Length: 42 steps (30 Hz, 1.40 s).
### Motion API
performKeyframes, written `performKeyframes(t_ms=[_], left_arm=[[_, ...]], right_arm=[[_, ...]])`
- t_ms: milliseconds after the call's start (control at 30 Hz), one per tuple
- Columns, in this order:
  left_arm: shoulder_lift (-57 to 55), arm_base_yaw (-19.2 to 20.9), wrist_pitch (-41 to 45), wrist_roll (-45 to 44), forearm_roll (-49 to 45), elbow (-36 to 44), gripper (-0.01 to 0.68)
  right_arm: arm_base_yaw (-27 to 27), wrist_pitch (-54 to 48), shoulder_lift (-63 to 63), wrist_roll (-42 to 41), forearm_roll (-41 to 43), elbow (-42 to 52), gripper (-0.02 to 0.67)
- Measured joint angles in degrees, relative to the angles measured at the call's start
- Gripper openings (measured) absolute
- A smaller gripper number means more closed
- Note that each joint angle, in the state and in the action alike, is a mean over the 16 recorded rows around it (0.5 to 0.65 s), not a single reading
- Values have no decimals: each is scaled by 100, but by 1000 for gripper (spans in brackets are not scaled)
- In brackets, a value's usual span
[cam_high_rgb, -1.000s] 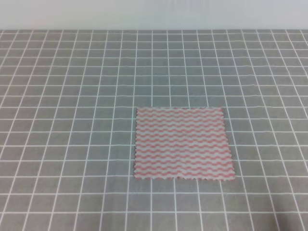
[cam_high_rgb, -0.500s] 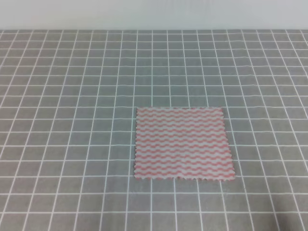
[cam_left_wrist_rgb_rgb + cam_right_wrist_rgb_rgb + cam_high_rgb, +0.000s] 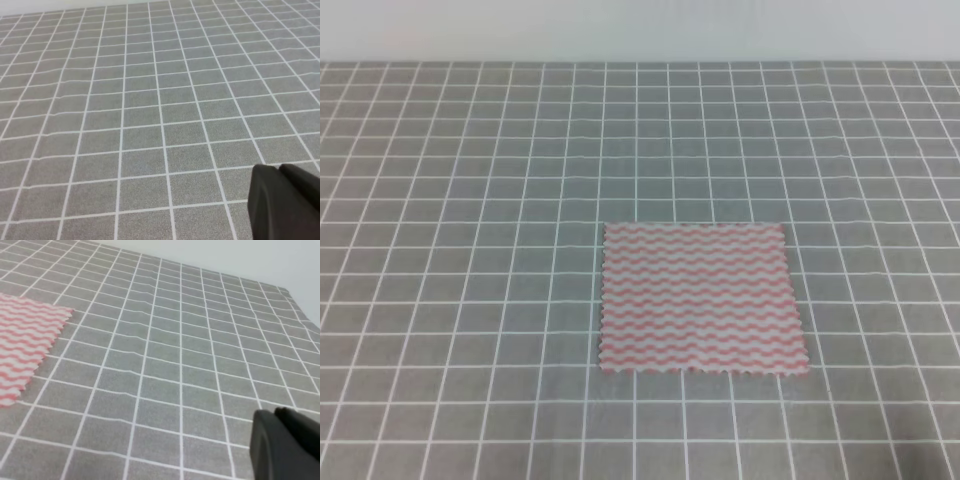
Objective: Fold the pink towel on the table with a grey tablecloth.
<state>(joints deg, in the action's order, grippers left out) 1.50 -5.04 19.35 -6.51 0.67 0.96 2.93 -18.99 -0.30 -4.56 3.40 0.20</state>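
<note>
The pink towel (image 3: 700,298) lies flat and unfolded on the table with a grey tablecloth (image 3: 470,200), a little right of centre and towards the front. In the right wrist view, the towel's corner (image 3: 20,345) shows at the far left, well away from my right gripper (image 3: 274,412), whose dark fingers sit together at the lower right with nothing between them. My left gripper (image 3: 277,169) looks the same, shut over bare grid cloth (image 3: 150,100), with no towel in its view. Neither gripper shows in the exterior high view.
A pale wall (image 3: 640,30) runs along the table's far edge. The grey grid cloth (image 3: 200,340) has faint ripples to the right of the towel.
</note>
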Motion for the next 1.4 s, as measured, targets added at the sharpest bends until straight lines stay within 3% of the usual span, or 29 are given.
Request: performKeyframes(t_ms=[433,633,767,1100,1400], left_arm=[[19,0,-190,26,-202,15,-2],[19,0,-643,475,297,15,-2],[19,0,-1015,990,1142,15,-2],[17,0,-1780,2032,3343,15,-2],[2,0,-1875,2032,3630,8,-2]], right_arm=[[0,20,-11,-31,97,13,-17],[0,480,-11,7,-374,12,-18],[0,1113,-11,97,-1387,3,-18],[0,2725,-11,312,-4837,-9,-17],[0,2713,0,319,-6905,-1,-18]])
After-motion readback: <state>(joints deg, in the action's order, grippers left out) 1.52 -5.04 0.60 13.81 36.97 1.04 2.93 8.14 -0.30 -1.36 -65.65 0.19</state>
